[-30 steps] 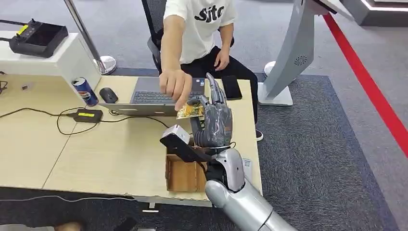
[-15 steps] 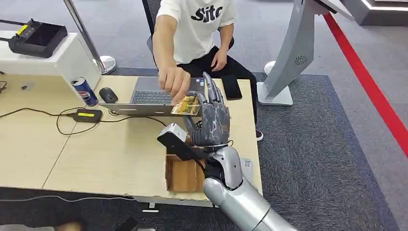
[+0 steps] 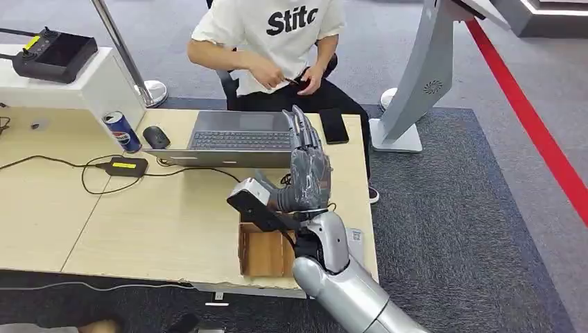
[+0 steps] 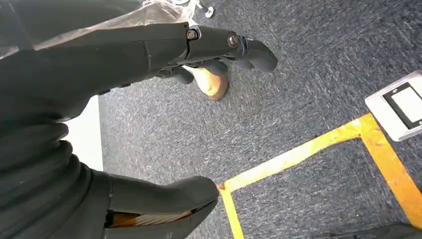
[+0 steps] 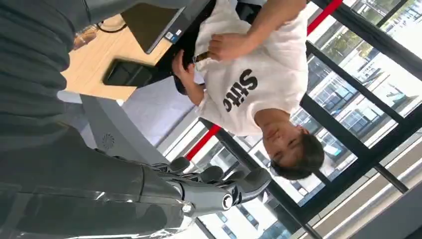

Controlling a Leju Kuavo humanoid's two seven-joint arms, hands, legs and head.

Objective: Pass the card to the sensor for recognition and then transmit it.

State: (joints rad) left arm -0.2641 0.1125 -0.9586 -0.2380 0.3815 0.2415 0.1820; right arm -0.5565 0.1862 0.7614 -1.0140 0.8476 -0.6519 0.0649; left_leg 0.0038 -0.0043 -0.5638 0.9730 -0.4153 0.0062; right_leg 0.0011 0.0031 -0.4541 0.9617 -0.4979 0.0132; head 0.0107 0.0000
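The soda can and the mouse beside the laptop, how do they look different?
The soda can is blue with a red and white mark and a silver top, while the mouse is plain dark. The can is tall and tube-shaped, the mouse low and rounded. Both sit on the wooden table, close together and left of the laptop.

Even, bright indoor light across the desk (image 3: pixel 139 215) in the head view, shadows soft and short beside the laptop (image 3: pixel 239 139). Sharp picture, little blur. In the right wrist view the windows (image 5: pixel 348 114) behind the person (image 5: pixel 259 94) blaze white, blown out, and the right hand (image 5: pixel 149 194) reads dark against them. In the left wrist view the left hand (image 4: pixel 99 55) sits close, dim and slightly soft; the carpet (image 4: pixel 298 99) is evenly lit.
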